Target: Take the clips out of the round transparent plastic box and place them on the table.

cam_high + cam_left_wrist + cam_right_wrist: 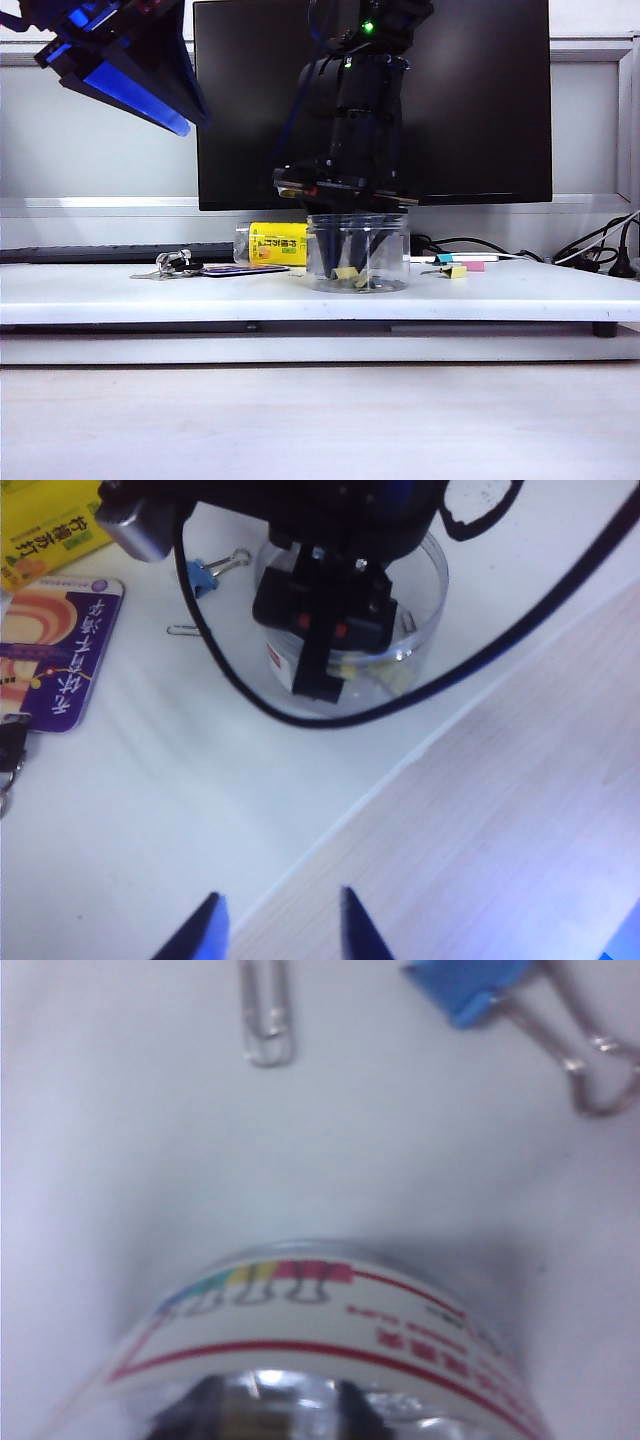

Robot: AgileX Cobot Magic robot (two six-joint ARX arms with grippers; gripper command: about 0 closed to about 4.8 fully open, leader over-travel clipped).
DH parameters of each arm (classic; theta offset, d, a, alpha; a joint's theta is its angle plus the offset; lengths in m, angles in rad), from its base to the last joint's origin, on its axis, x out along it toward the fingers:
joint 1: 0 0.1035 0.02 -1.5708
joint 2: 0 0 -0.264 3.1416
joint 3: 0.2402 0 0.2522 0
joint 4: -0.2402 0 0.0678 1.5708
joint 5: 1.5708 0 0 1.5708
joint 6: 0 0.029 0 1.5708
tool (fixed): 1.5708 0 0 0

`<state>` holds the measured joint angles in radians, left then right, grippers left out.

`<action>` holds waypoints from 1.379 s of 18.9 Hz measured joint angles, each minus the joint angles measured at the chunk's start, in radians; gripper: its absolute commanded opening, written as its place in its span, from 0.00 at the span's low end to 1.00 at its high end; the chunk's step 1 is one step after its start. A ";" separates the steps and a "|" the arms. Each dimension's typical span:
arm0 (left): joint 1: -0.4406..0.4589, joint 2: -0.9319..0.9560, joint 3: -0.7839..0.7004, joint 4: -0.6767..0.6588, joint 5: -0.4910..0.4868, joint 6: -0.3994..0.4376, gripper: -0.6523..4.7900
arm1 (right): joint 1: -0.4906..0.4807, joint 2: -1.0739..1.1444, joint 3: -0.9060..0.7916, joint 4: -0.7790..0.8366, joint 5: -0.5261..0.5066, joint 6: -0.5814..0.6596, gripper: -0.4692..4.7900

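- Reaching into round transparent plastic box point(358, 252) on table point(300, 295): right gripper point(358, 262), jaw gap and hold unclear
- Two yellow clips point(347, 273) inside
- Left gripper point(280, 920) raised, spread, empty

Round transparent plastic box point(358, 251): clear, with a white label edged in red. Clips point(348, 273) inside: yellow. Table point(300, 300): white. Bottle point(270, 243): clear, yellow label. Card point(55, 650): purple and orange. Binder clip point(470, 990): blue, silver handles. Monitor point(480, 100): black.
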<state>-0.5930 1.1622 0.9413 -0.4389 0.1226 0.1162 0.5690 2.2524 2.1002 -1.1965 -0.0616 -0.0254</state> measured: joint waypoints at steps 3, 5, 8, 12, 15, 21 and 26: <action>0.000 0.000 0.000 0.000 0.000 0.000 0.41 | 0.000 0.002 0.000 0.003 0.016 -0.002 0.36; 0.000 0.000 0.000 0.000 0.000 0.000 0.41 | 0.000 0.002 0.000 0.005 0.036 -0.002 0.36; 0.000 0.000 0.000 0.000 0.000 0.000 0.41 | 0.000 0.002 -0.001 0.015 0.085 -0.002 0.31; 0.000 0.000 0.000 0.000 0.000 0.000 0.41 | 0.000 0.004 -0.001 0.020 0.119 -0.003 0.30; 0.000 0.000 0.000 0.000 0.000 0.000 0.41 | 0.000 0.004 -0.001 0.023 0.130 -0.003 0.24; 0.000 0.000 0.000 0.000 0.000 0.000 0.41 | -0.001 0.005 -0.002 0.041 0.139 -0.003 0.11; 0.000 0.000 0.000 0.000 0.000 0.000 0.41 | -0.001 0.005 -0.002 0.047 0.139 -0.006 0.09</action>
<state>-0.5930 1.1622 0.9413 -0.4389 0.1226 0.1158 0.5678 2.2570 2.0983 -1.1492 0.0772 -0.0315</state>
